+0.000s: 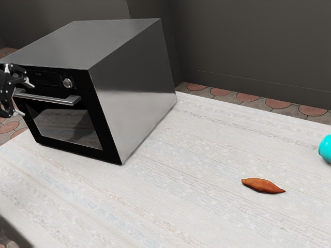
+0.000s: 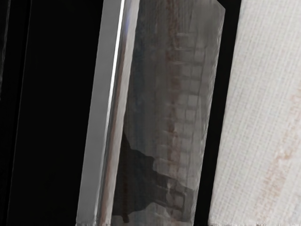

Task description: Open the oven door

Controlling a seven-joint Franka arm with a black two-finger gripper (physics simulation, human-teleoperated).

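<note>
The oven door (image 1: 66, 116), a black-framed panel with a dark glass window (image 1: 70, 129), looks closed to me, flush with the front of the boxy silver-grey oven (image 1: 132, 93). It sits low on that front, beneath a round silver knob (image 1: 68, 82), and faces the exterior view's lower left. Its long axis runs sideways, level with the tabletop (image 1: 181, 150), and so does the straight silver bar handle (image 1: 49, 97) across its upper part. The oven is the one container I can make out for sure; its glass carries greyish reflections, and I can't tell what's inside.

At the handle's end toward the exterior view's left is the black two-finger gripper (image 1: 27, 100), its fingers spread well apart, nothing pinched between them. Whether either one touches the bar, I can't say. In the wrist view the handle runs alongside the glass, which carries a dark, jagged shape.

The oven stands at the tabletop's far edge, toward its corner at the exterior view's left. Well apart from it, toward the exterior view's right, lies a tapered orange-brown thing like a sweet potato (image 1: 262, 185), long axis roughly sideways. Beyond, a rounded turquoise object (image 1: 325, 149) is cut off by the view's edge.
</note>
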